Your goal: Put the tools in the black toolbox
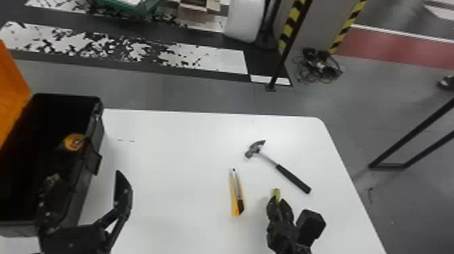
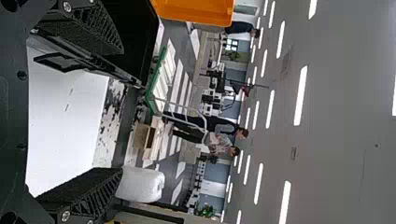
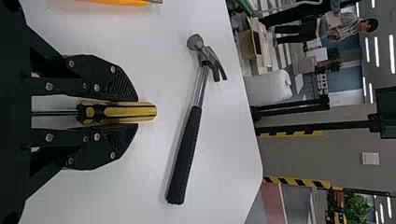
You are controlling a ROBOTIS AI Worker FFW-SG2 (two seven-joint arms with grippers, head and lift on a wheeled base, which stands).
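- Left gripper (image 1: 86, 175), fingers wide apart, at the near part of the toolbox's right wall, hiding some of the inside
- Black toolbox (image 1: 95, 135), on the left of the white table (image 1: 175, 142), its orange lid (image 1: 10, 87) open; a yellow tape measure (image 1: 74, 142) inside by the right wall
- Right gripper (image 1: 277, 200), clamped on the yellow-and-black handle of the screwdriver (image 3: 133, 111), right of the toolbox
- Yellow utility knife (image 1: 236, 194), lying between toolbox and screwdriver
- Hammer (image 1: 292, 179), lying beyond the screwdriver, head away
- Green cart (image 1: 128, 6), on the floor past the table
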